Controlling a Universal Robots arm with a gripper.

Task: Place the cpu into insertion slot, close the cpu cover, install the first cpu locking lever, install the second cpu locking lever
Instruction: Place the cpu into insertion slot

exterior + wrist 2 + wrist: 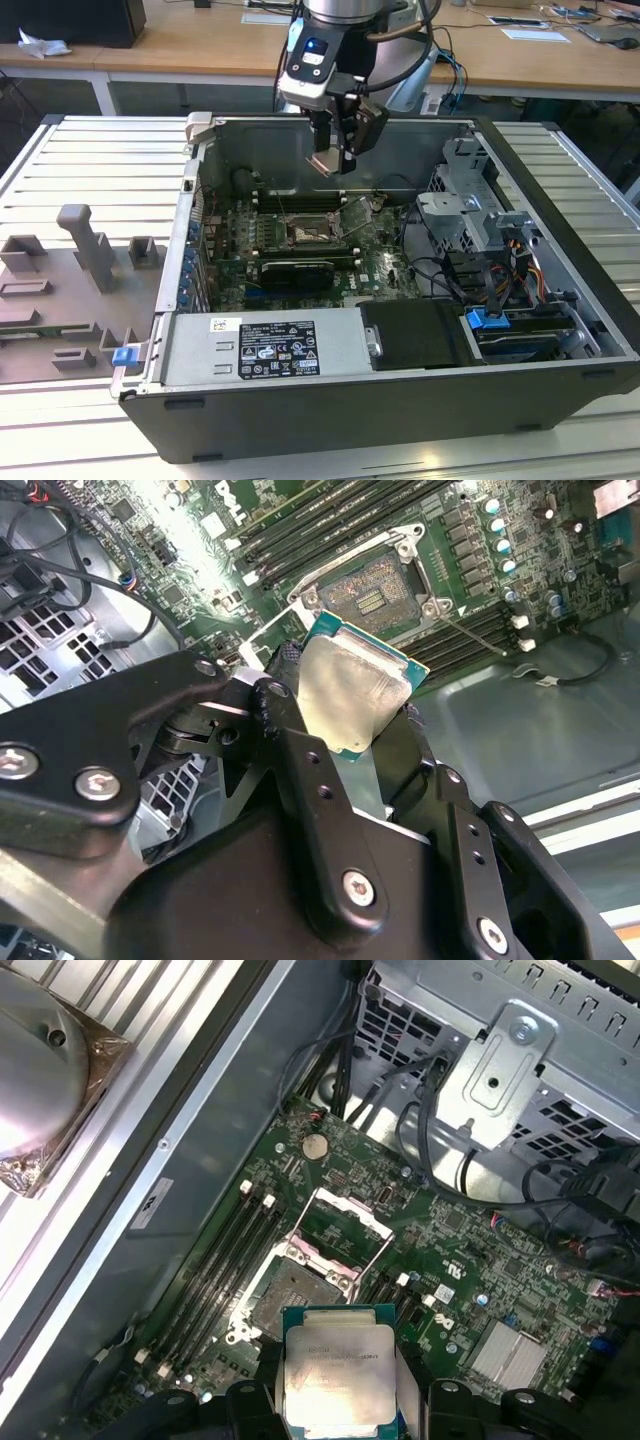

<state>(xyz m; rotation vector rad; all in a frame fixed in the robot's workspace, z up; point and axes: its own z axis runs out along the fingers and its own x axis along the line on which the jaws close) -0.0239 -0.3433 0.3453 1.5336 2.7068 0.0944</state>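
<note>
Placement: your black gripper is clamping the flat, silver-topped square cpu; the open socket is lying beneath it, calling for square alignment.

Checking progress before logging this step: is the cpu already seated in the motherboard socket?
No, in the first wrist view the cpu is held in the pincer, clear of the bare, open socket.
</note>
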